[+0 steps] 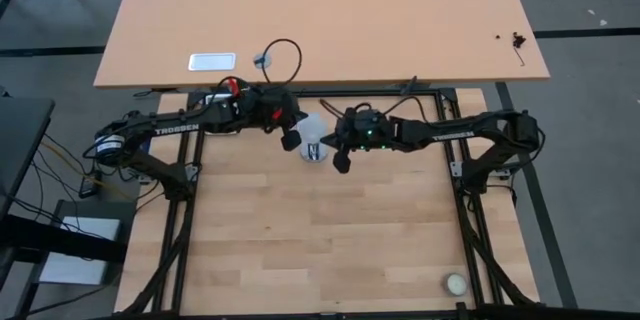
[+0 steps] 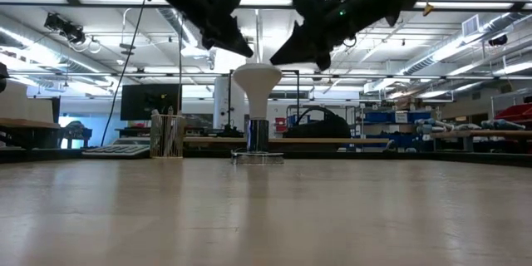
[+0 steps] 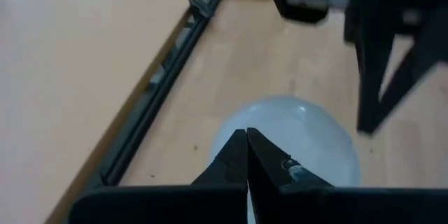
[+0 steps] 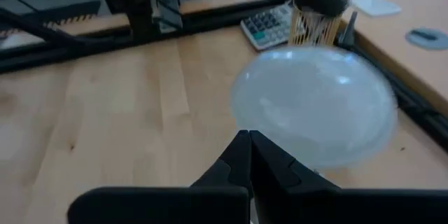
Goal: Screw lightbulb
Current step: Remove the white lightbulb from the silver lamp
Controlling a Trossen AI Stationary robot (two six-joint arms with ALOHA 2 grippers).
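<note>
**Q:** Pale butcher-block tabletop [image 1: 300, 250] nearest the camera, mostly bare; what stands on it?

**A:** Toward the far edge, a white lightbulb [image 2: 257, 79], upright, globe on top, grey base down in a silver socket [image 2: 257, 156]. Long axis vertical. Looks already seated, though how far screwed in cannot be told.

**Q:** And the grippers?

**A:** Both raised above the globe, neither touching. Left gripper [image 1: 289, 141] just beside the bulb on its left side; right gripper [image 1: 340, 161] just beside it on the right, a little nearer the front. Roughly equal in reach; neither clearly closer. Fingers pressed together on both, clamped on nothing. From each wrist camera, bulb lying directly ahead of the closed fingertips [image 3: 246, 140], and below them.

**Q:** Needed for a next move?

**A:** Probably spreading the fingers first, then dropping around the globe.

**Q:** Elsewhere?

**A:** Small cream flat-topped round thing at the front right corner, well apart. Behind, a second tan table [image 1: 400, 20] with a white tray [image 1: 212, 61]. Beyond that, a workshop with ceiling strip lights and shelving.
</note>
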